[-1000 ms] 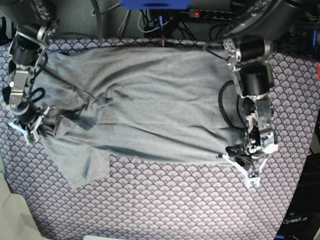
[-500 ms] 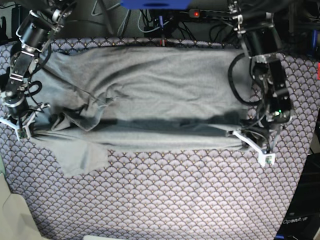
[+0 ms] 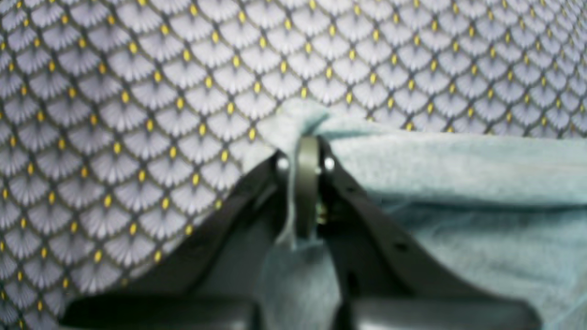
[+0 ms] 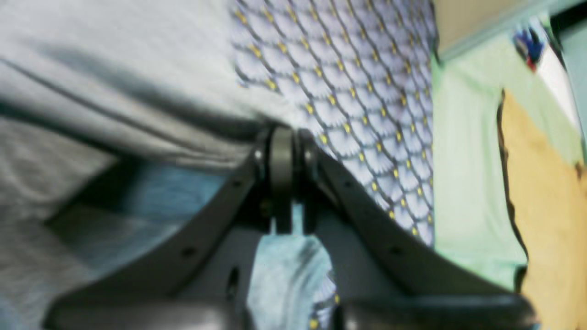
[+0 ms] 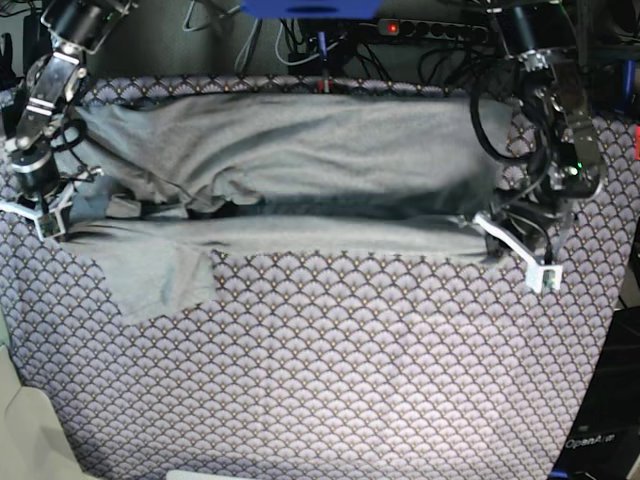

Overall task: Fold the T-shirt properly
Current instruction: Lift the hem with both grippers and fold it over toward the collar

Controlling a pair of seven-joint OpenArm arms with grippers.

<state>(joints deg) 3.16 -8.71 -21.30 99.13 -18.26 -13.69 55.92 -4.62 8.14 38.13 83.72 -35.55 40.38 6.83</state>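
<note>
The light grey T-shirt (image 5: 300,150) lies across the far half of the purple scallop-patterned table cloth (image 5: 350,380). Its near edge is lifted into a long taut band between my two grippers. A sleeve (image 5: 160,280) lies flat on the cloth at the near left. My left gripper (image 5: 476,224) sits at the band's right end. In its wrist view the left gripper (image 3: 305,151) is shut on a bunched corner of the T-shirt (image 3: 458,165). My right gripper (image 5: 58,218) holds the left end, and in its own view the right gripper (image 4: 282,142) is shut on the T-shirt (image 4: 114,59).
A power strip with cables (image 5: 420,28) and a blue object (image 5: 310,8) sit behind the table's back edge. A beige surface (image 5: 25,440) shows at the near left corner. Beyond the table edge, the right wrist view shows green floor and a tan sheet (image 4: 541,183).
Both grippers have moved toward the table's back, carrying the shirt's near edge with them. The edge now forms a straighter band, farther from the front.
</note>
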